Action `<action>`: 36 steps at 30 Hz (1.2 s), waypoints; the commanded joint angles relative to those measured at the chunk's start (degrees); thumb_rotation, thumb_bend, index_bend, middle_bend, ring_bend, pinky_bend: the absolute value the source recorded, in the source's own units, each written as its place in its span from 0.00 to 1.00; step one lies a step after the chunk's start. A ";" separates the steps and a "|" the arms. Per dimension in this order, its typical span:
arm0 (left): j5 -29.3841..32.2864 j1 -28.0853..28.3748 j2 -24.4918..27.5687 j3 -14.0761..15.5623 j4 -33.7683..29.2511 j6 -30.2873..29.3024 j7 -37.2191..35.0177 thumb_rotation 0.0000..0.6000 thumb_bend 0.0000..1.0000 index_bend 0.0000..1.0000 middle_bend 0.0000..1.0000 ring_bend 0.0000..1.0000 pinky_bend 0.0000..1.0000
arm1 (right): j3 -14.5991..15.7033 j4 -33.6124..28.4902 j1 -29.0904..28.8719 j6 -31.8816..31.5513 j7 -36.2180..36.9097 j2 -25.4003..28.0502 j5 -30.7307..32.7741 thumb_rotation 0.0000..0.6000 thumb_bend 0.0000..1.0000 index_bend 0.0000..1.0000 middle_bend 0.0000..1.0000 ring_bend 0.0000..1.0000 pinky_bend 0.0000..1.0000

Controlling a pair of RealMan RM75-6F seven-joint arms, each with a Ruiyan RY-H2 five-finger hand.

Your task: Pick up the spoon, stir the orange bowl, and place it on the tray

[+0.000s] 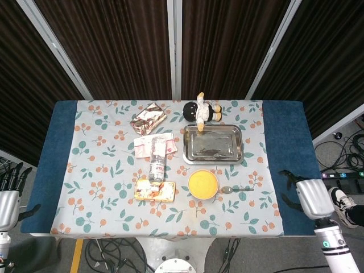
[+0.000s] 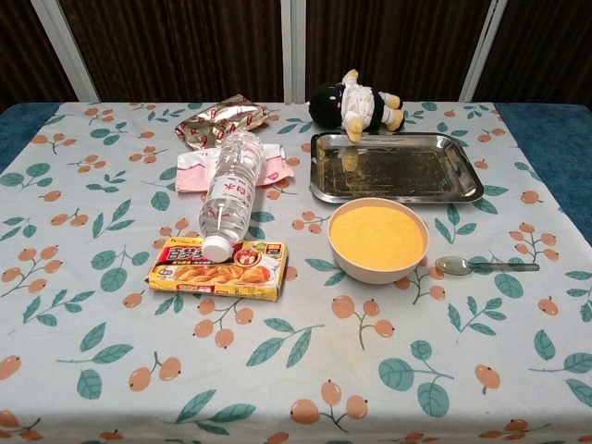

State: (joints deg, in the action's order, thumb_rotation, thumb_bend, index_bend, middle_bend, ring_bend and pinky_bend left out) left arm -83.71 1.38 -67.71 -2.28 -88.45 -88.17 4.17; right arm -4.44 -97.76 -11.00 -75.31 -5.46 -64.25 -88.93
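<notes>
Head view: we see the orange bowl (image 1: 203, 183) on the surface (image 1: 102, 170), filled with a flat yellow-orange content. The metal tray (image 1: 212, 144) sits just behind it, nothing loose in it that we can make out. The spoon (image 1: 236, 189) lies flat just right of the bowl, bowl end toward it, handle pointing right. Right hand (image 1: 310, 196) is over the blue right edge, well apart from the spoon, fingers apart, holding nothing. Left hand (image 1: 8, 196) is off the left edge, fingers up and spread, also holding nothing.

Chest view: neither hand shows. The spoon (image 2: 485, 266) is metal, greyish scoop, thin handle, close beside the bowl (image 2: 378, 240). The tray (image 2: 396, 167) looks smudged inside. A plush toy (image 2: 354, 103) lies at the tray's far rim. Left of the bowl: a curry box (image 2: 219, 268) with a water bottle (image 2: 231, 192) lying with its cap on the box, a pink packet (image 2: 194, 169) under the bottle, and a foil wrapper (image 2: 220, 119) behind. Nothing lies between spoon and tray except the bowl's edge.
</notes>
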 commanded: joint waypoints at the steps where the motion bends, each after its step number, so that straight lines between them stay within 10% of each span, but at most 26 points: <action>1: 0.44 -0.14 -0.23 0.03 0.65 0.36 -0.68 1.00 0.09 0.16 0.08 0.09 0.12 | -0.86 0.25 -6.13 10.03 -6.13 -3.77 4.86 1.00 0.21 0.39 0.83 0.91 0.99; 14: 1.18 0.49 -1.12 -0.23 3.76 2.44 -3.81 1.00 0.09 0.16 0.08 0.09 0.12 | -1.58 10.75 -16.78 26.38 -17.39 -18.31 20.37 1.00 0.28 0.42 0.89 0.98 1.00; 36: 1.33 0.02 -1.67 -0.19 5.13 2.34 -5.34 1.00 0.09 0.16 0.08 0.09 0.12 | 0.39 16.09 -18.17 23.43 -17.69 -22.82 22.60 1.00 0.29 0.50 0.91 0.99 1.00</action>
State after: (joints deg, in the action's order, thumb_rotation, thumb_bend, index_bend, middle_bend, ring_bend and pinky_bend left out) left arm -82.38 1.40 -69.38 -2.47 -83.32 -85.83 -1.17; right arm -4.07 -81.76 -29.11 -51.83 -23.23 -86.98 -66.33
